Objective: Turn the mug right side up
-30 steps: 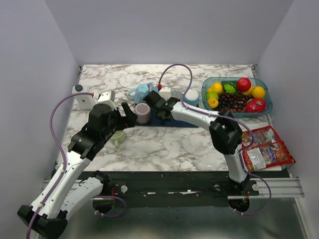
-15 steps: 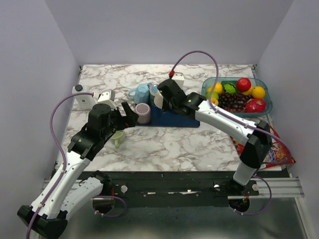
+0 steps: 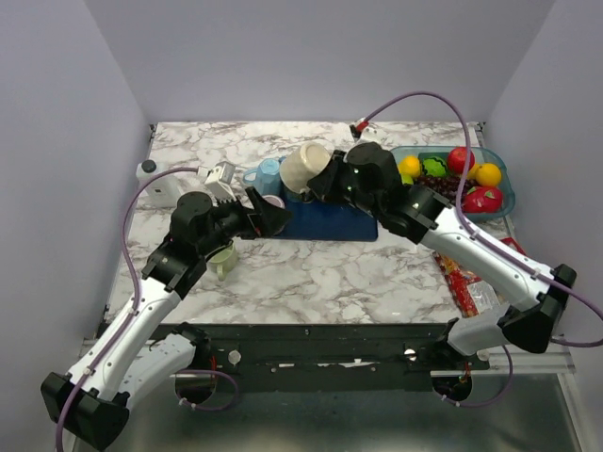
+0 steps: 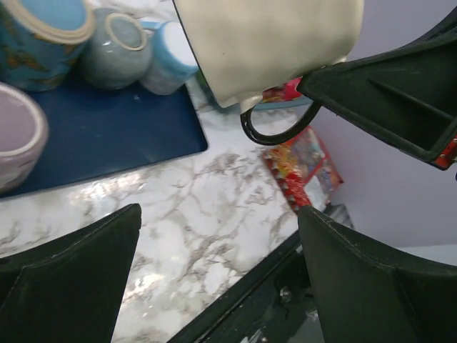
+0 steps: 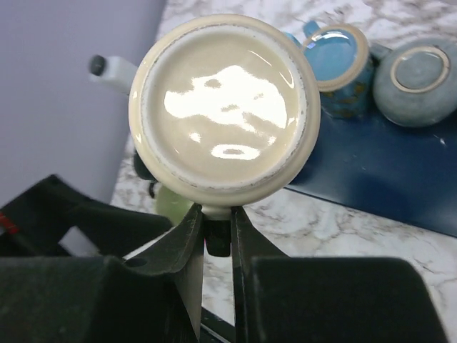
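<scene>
The right pincer (image 5: 218,230) is clamped on the dark loop handle of the cream glazed ceramic mug (image 5: 225,107), its two fingers closed on that thin strip. The mug hangs tilted in the air just past the fingertips. Its glossy flat base is turned back toward the wrist camera and its mouth faces away, out of sight.

From above, the right pincer (image 3: 328,181) holds the mug (image 3: 303,169) over the far left part of the navy blue rectangular mat (image 3: 332,222). Below and beyond the fingertips, a blue ceramic mug with a cream rim (image 5: 339,68) and a grey-blue round cup (image 5: 418,82) stand on that mat.

The left pincer (image 3: 273,215) sits just left of and nearer than the right one, its jaws spread wide and holding nothing. Seen from its own wrist, the left pincer (image 4: 218,211) has the mug (image 4: 264,43) above and ahead of its fingers, not touching them. A pale pink ceramic mug (image 4: 18,136) stands on the mat beside its left finger.

A pale green mug (image 3: 223,259) rests on the white marble table (image 3: 311,273) by the left arm. Well to the right of the right pincer lies a teal plastic tray of fruit (image 3: 499,202).
</scene>
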